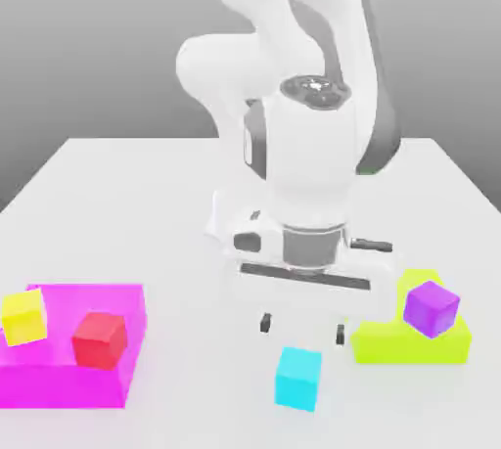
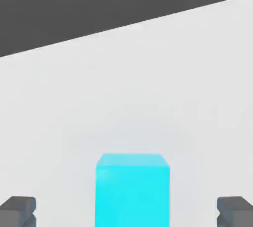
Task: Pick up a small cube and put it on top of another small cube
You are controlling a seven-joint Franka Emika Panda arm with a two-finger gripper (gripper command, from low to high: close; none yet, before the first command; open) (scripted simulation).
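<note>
Bench (image 1: 147,193) white, carrying everything. Pink block (image 1: 68,379) at exterior view's left, with red cube (image 1: 99,339) and yellow cube (image 1: 23,317) on it. Lime block (image 1: 406,344) at exterior view's right, purple cube (image 1: 432,307) on top. Claw (image 1: 302,329) spread wide, holding nothing, hovering just behind cyan cube (image 1: 297,377). Cyan cube resting on bench, centred between fingertips (image 2: 19,210) in hand view. Nothing grasped, nothing stacked: descent, grip, lift, placement all left.

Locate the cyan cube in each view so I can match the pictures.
Exterior view: the cyan cube sits on the white table, near the front edge, just ahead of the gripper.
Hand view: the cyan cube lies between the two dark fingertips.
Shared landmark: the fingertips flanking the cube.
</note>
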